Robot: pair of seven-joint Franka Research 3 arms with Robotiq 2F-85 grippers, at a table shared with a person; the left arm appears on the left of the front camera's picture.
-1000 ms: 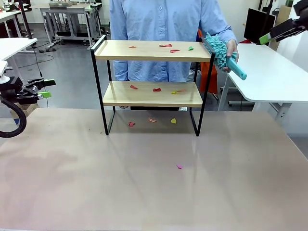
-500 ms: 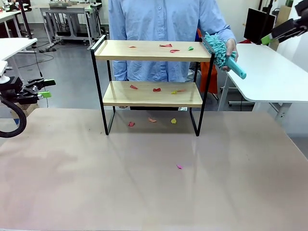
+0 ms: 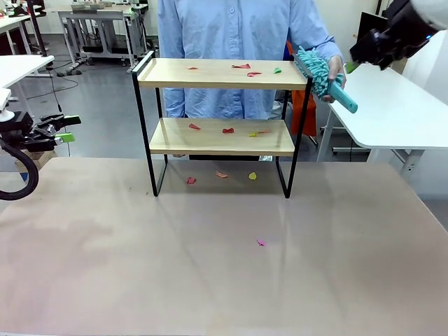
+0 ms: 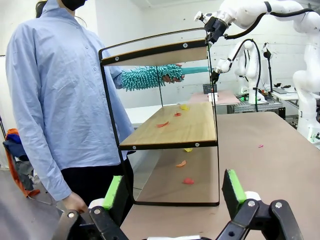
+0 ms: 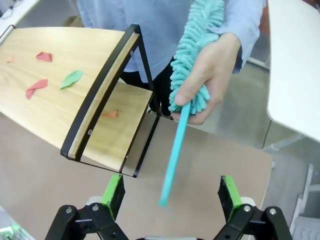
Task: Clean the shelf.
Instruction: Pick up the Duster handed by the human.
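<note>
The shelf (image 3: pixel 221 74) stands at the far middle of the table, with coloured paper scraps (image 3: pixel 241 66) on both wooden boards and on the table under it. Behind its right end a person's hand (image 3: pixel 337 68) holds a teal fluffy duster (image 3: pixel 316 70), handle slanting down to the right. My right gripper (image 3: pixel 353 64) hovers open just right of that hand; in the right wrist view its fingers (image 5: pixel 171 196) straddle the space below the duster's handle (image 5: pixel 175 150), apart from it. My left gripper (image 3: pixel 61 130) waits open at the table's left edge, facing the shelf (image 4: pixel 170 127) end-on.
A person in a light blue shirt (image 3: pixel 234 28) stands close behind the shelf. One pink scrap (image 3: pixel 261 243) lies on the open table in front. White side tables (image 3: pixel 392 105) stand to the right and left.
My right arm has swung in from the far upper right toward the person's hand and the duster handle. The left arm, shelf and scraps have not moved.
</note>
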